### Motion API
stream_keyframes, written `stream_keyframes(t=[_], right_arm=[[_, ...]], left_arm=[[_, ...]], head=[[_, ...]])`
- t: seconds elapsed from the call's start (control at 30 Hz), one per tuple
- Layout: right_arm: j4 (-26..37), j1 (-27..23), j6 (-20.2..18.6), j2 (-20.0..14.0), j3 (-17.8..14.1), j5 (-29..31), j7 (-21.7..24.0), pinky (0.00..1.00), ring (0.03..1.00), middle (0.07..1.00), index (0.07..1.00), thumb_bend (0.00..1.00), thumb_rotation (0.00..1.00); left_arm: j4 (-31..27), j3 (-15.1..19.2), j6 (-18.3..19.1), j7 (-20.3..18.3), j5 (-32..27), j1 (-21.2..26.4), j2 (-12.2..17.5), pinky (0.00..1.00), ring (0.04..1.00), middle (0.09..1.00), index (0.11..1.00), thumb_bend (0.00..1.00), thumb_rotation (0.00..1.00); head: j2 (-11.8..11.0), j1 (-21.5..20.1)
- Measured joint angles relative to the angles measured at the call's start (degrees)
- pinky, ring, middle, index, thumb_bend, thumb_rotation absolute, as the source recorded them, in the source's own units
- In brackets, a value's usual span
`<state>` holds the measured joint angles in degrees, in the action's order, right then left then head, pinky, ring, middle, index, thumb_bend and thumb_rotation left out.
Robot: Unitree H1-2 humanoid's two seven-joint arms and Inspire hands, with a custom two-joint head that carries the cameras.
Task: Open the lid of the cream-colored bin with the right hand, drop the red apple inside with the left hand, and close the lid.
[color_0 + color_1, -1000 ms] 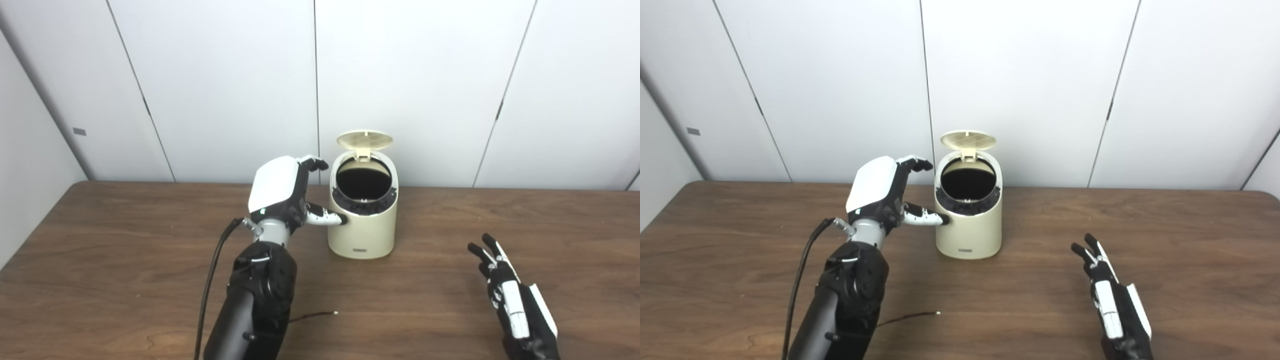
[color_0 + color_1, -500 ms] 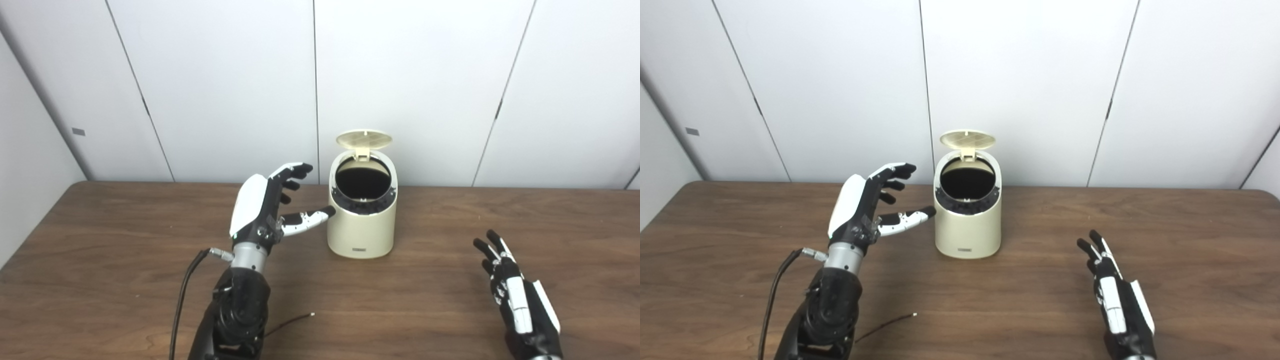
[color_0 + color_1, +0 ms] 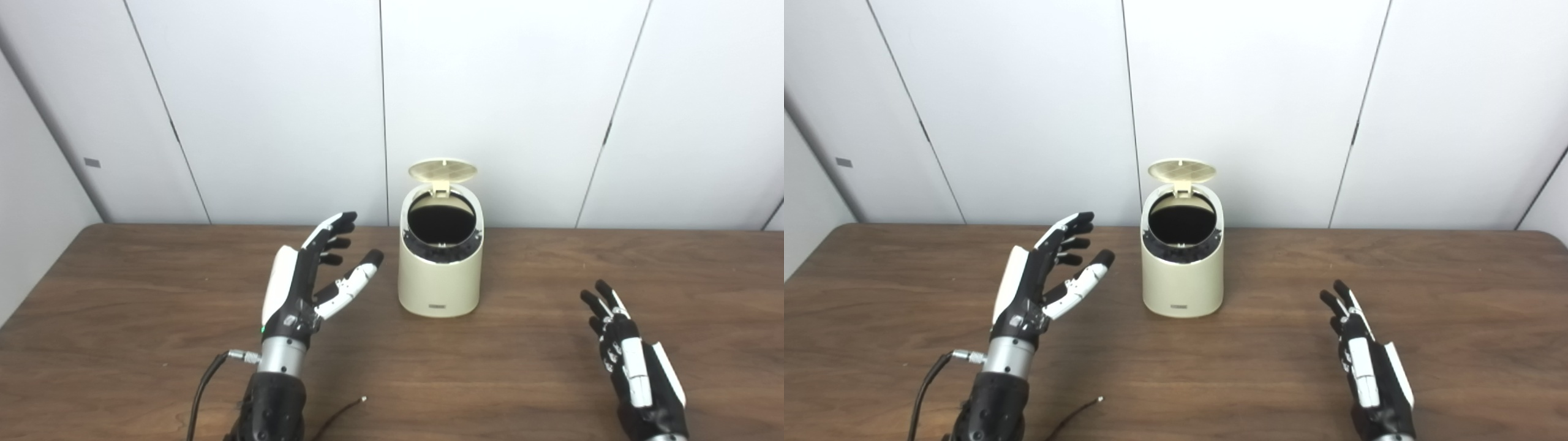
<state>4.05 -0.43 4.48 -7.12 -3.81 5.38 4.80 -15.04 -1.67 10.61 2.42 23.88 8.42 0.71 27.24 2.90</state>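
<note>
Cream-colored bin (image 3: 439, 269) upright mid-table, lid (image 3: 442, 171) raised behind the dark mouth (no apple visible). Left hand (image 3: 306, 282) near the bin's left, fingers spread, empty. Right hand (image 3: 631, 367) well off right, fingers extended, empty. Risk: clumsy lid press tipping the bin.

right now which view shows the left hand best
The left eye view: the left robot hand sits nearer the picture's middle, open, fingers spread, short of the bin. The right eye view shows the same open hand, further left.
</note>
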Motion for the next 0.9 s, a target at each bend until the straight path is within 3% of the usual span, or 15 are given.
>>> stream_keyframes(t=[0.17,0.33,0.47,0.67,0.9], right_arm=[[0.72,-0.01,-1.62,0.83,-0.12,0.02,-0.63,1.0,1.0,0.937,0.937,0.64,1.0],[2.24,-0.38,-1.81,0.89,0.06,-1.77,-1.26,1.0,1.0,0.96,0.941,0.58,1.0],[2.25,-0.67,-1.75,0.89,-0.01,-2.25,-1.42,1.0,1.0,0.964,0.939,0.61,1.0],[2.9,-0.69,-1.79,0.89,-0.16,-2.65,-2.02,1.0,1.0,0.972,0.947,0.62,1.0],[4.69,-0.76,-2.79,0.45,-0.14,-2.56,-1.99,1.0,1.0,0.976,0.944,0.6,1.0]], left_arm=[[-1.16,2.13,-0.35,-0.99,-7.64,-4.76,0.4,0.83,0.873,0.879,0.914,0.59,0.79],[-1.17,2.72,-2.77,-1.97,-13.29,-8.37,1.08,0.91,0.923,0.941,0.982,0.6,0.89],[-1.15,3.29,-4.97,-2.14,-15.18,-9.76,1.52,0.94,0.94,0.954,0.998,0.6,0.95],[0.92,4.39,-7.5,-2.03,-18.37,-10.98,1.09,0.96,0.956,0.967,0.996,0.61,0.91],[1.39,4.51,-9.63,-2.13,-19.91,-11.88,0.68,0.96,0.968,0.981,1.0,0.62,0.93]], head=[[0.88,-0.35],[1.58,-0.88],[2.02,-0.88],[2.46,-1.23],[2.73,-2.11]])
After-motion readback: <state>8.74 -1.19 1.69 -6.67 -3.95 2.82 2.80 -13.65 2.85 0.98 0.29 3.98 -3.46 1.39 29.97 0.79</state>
